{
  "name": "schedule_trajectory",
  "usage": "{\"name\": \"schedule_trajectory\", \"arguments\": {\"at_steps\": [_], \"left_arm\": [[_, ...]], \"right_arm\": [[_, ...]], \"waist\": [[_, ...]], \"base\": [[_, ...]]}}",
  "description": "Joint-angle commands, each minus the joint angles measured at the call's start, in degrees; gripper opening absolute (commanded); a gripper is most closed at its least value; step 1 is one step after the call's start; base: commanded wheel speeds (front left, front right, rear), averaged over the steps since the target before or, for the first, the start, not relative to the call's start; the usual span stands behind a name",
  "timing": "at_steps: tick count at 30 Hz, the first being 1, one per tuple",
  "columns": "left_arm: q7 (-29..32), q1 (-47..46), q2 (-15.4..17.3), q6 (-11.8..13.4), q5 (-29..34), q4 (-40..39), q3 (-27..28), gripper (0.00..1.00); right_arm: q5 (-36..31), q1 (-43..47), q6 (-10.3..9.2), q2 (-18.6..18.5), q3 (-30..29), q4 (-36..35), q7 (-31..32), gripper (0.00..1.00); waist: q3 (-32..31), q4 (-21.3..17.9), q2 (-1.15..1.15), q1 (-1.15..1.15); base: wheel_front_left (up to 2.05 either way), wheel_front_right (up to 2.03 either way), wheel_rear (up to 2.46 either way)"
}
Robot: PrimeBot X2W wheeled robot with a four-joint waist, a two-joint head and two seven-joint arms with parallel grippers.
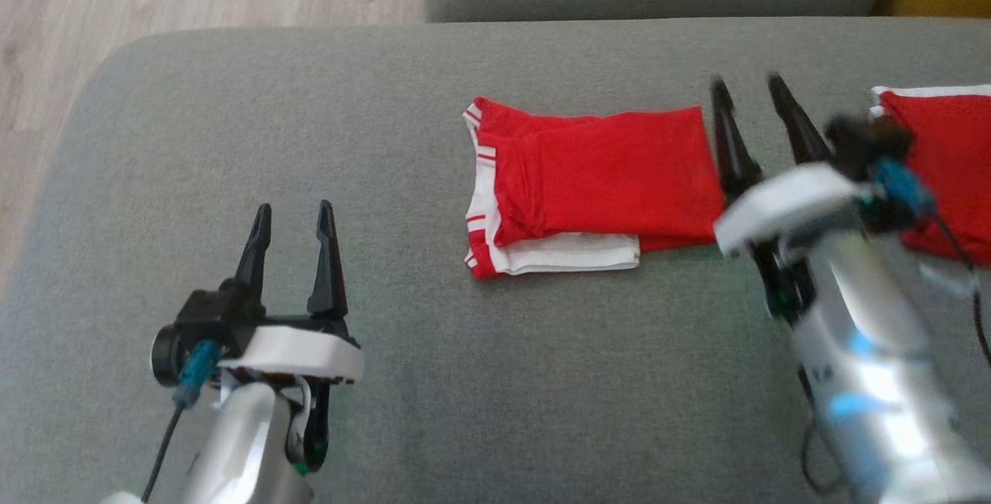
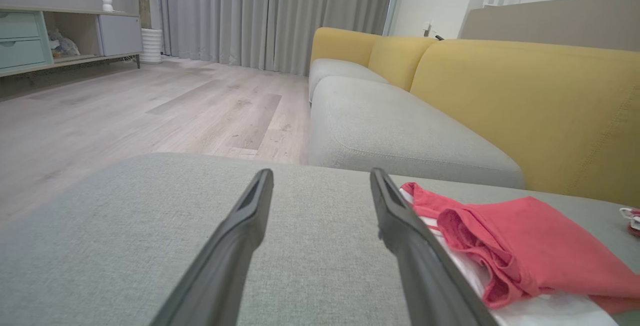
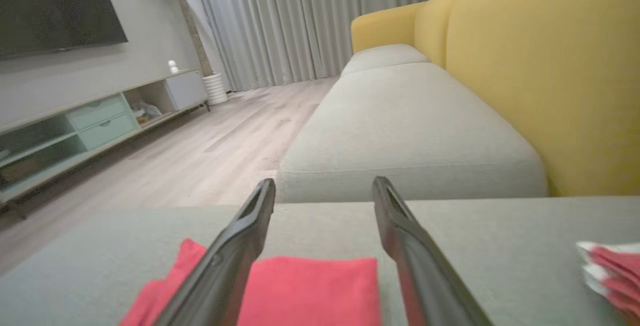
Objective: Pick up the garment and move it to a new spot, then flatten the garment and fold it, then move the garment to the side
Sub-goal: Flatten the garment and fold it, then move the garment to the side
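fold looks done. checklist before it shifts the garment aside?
1. Fold finished: ok. Folded garment lies as a compact rectangle on the grey cushion.
2. Right pincer open and holding nothing: ok.
3. Right pincer clear of the cloth: cannot tell. It sits at the garment's right edge and is blurred.
4. Left pincer open and holding nothing: ok. It is apart from the garment, on its left.
5. Drop spot to the right: not ok. A second red garment lies there.
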Motion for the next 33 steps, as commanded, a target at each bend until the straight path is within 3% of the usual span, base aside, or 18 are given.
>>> {"name": "schedule_trajectory", "arguments": {"at_steps": [1, 3, 8, 15, 24, 33], "left_arm": [[-0.55, -0.17, 0.43, 0.34, 0.49, -1.99, 1.79, 1.0], [-0.55, 0.55, 0.43, 0.46, 0.43, -2.18, 1.81, 1.0], [-0.55, 2.44, 0.43, 0.55, 0.22, -2.51, 1.83, 1.0], [-0.55, 4.51, 0.42, 0.87, -0.27, -3.14, 1.88, 1.0], [-0.55, 4.26, 0.42, 1.01, -0.41, -3.61, 1.71, 1.0], [-0.55, 1.48, 0.42, 0.7, -0.57, -3.76, 0.0, 1.0]], "right_arm": [[-2.92, 2.85, -0.05, 0.69, -1.61, -3.28, -0.62, 1.0], [-8.57, 8.33, -0.05, 1.1, -7.22, -8.29, -0.62, 1.0], [-13.45, 17.43, -0.05, 2.14, -13.87, -17.19, -0.63, 1.0], [-10.43, 25.46, -0.05, 2.29, -13.28, -22.85, -0.63, 1.0], [-9.94, 25.55, -0.05, 2.3, -13.45, -23.31, -0.63, 1.0], [-11.83, 19.9, -0.05, 2.31, -15.1, -21.97, 2.21, 1.0]], "waist": [[-0.48, -0.72, 0.0, 0.0], [-0.89, -1.42, 0.0, 0.0], [-1.44, -2.22, 0.0, 0.0], [-1.58, -2.81, 0.0, 0.0], [-1.2, -2.68, 0.0, 0.0], [4.05, -0.31, 0.0, 0.0]], "base": [[0.0, 0.0, 0.0], [0.0, 0.0, 0.0], [0.0, 0.0, 0.0], [0.0, 0.0, 0.0], [0.0, 0.0, 0.0], [0.0, 0.0, 0.0]]}}
